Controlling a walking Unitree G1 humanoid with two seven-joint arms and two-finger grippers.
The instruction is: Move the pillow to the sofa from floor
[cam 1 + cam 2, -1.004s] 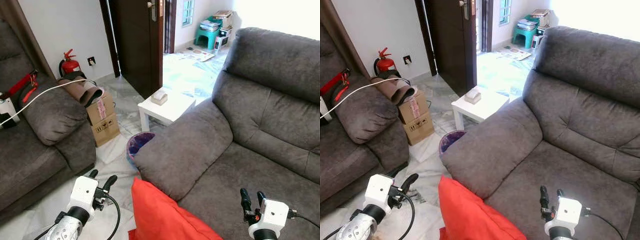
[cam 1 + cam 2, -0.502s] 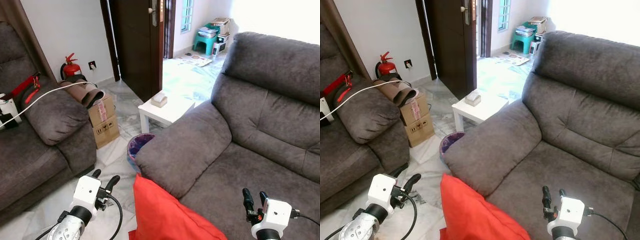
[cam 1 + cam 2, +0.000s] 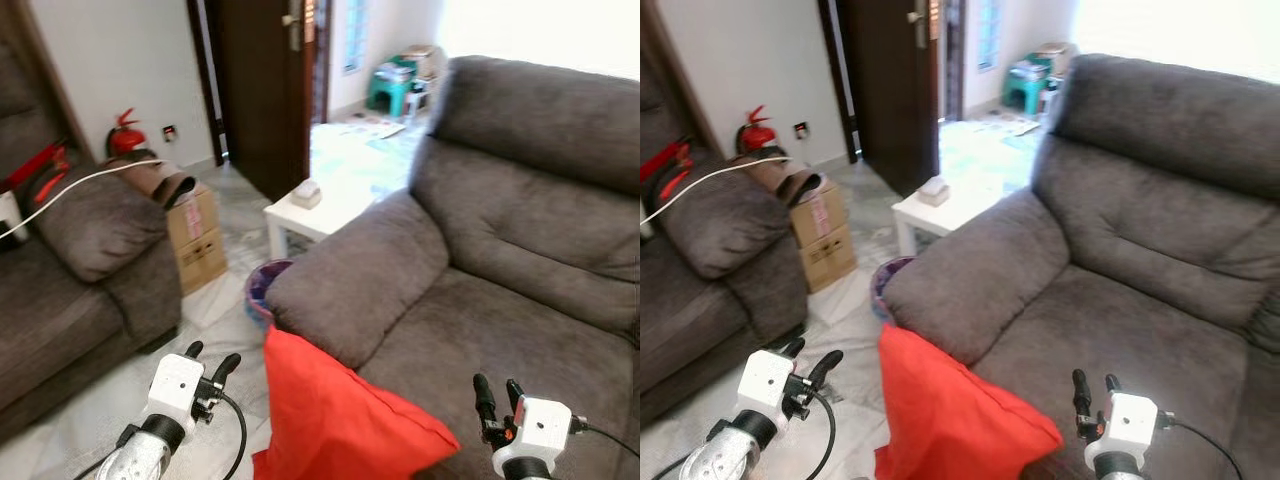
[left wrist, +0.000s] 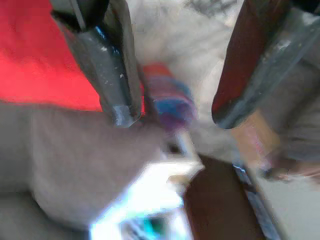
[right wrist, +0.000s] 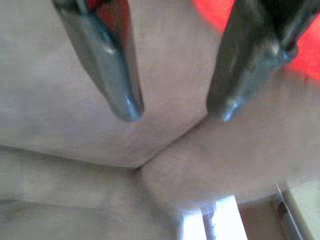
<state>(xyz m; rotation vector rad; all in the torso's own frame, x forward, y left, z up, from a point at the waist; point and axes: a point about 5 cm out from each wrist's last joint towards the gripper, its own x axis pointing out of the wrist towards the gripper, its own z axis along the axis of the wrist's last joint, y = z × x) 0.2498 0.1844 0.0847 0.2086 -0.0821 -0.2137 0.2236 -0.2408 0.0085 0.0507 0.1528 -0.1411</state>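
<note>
The red pillow (image 3: 335, 420) still stands on the floor, leaning against the sofa's front; the left gripper (image 3: 207, 366) and right gripper (image 3: 493, 397) hover open, holding nothing.

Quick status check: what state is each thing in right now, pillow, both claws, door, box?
Pillow: leaning on the sofa front, corner over the seat, ungripped.
Left claw: open, empty, beside the pillow.
Right claw: open, empty, over the seat.
Door: open.
Box: closed, a roll lying on top.

We see a marble floor (image 3: 225, 310), a dark door (image 3: 265, 80), a white table (image 3: 305, 212) and a second couch (image 3: 70, 270).
</note>
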